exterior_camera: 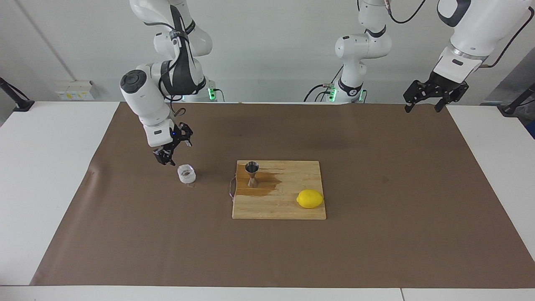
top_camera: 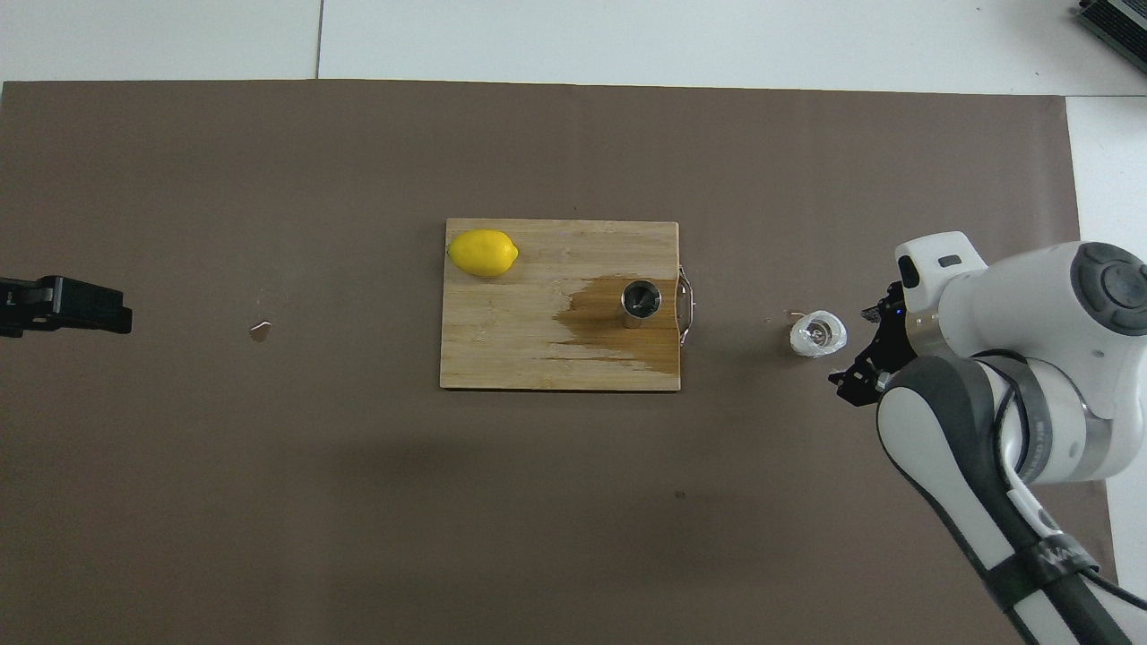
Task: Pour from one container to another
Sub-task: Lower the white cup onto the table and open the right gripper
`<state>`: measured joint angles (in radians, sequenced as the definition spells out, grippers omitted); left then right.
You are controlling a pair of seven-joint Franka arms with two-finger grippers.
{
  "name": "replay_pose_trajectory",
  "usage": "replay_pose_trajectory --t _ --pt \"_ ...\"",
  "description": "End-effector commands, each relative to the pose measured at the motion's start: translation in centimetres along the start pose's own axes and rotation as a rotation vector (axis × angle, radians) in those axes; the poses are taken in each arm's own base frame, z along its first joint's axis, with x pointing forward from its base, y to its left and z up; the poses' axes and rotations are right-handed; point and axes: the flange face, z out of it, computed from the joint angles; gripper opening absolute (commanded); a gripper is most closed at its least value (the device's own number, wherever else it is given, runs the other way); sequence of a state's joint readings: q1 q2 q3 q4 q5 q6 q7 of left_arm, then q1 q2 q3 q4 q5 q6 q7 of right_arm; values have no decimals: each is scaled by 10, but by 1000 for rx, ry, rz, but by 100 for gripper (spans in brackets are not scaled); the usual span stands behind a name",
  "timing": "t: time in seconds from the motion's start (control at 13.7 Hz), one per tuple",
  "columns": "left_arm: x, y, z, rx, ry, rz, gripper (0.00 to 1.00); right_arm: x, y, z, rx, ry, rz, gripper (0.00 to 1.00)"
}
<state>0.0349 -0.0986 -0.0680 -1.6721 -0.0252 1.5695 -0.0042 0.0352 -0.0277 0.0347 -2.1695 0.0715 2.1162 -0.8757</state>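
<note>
The small clear faceted cup (exterior_camera: 186, 173) (top_camera: 816, 333) stands upright on the brown paper, toward the right arm's end of the table. My right gripper (exterior_camera: 177, 152) (top_camera: 857, 349) hangs open just above and beside it, apart from it and holding nothing. The steel hourglass jigger (exterior_camera: 252, 173) (top_camera: 641, 300) stands upright on the wooden cutting board (exterior_camera: 284, 209) (top_camera: 502, 349), in a dark wet patch. My left gripper (exterior_camera: 423, 108) (top_camera: 90, 309) waits open and empty, raised over the left arm's end of the paper.
A yellow lemon (exterior_camera: 309, 198) (top_camera: 483, 253) lies on the board's corner, farther from the robots than the jigger. A metal handle (top_camera: 686, 305) sticks out of the board's edge toward the cup. A small mark (top_camera: 260, 331) sits on the paper.
</note>
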Motion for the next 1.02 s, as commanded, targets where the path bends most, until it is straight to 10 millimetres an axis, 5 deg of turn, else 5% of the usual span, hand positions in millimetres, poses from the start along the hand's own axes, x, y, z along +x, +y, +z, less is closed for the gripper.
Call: replay_pose_trajectory --t 0.0,0.29,0.51,0.8,0.95 --pt "-7 -3 0 4 -10 8 100 -16 -5 -15 10 -67 278 100" --pt "-7 -3 0 4 -10 8 100 -6 -8 -56 1 -181 776 100" --pt "-7 -3 0 4 -10 8 100 -3 7 -98 5 -177 893 100" --pt "-7 -3 0 4 -10 8 100 13 26 -196 41 -111 1036 100" --pt "-7 -3 0 4 -10 8 100 12 34 -219 21 -59 1046 100"
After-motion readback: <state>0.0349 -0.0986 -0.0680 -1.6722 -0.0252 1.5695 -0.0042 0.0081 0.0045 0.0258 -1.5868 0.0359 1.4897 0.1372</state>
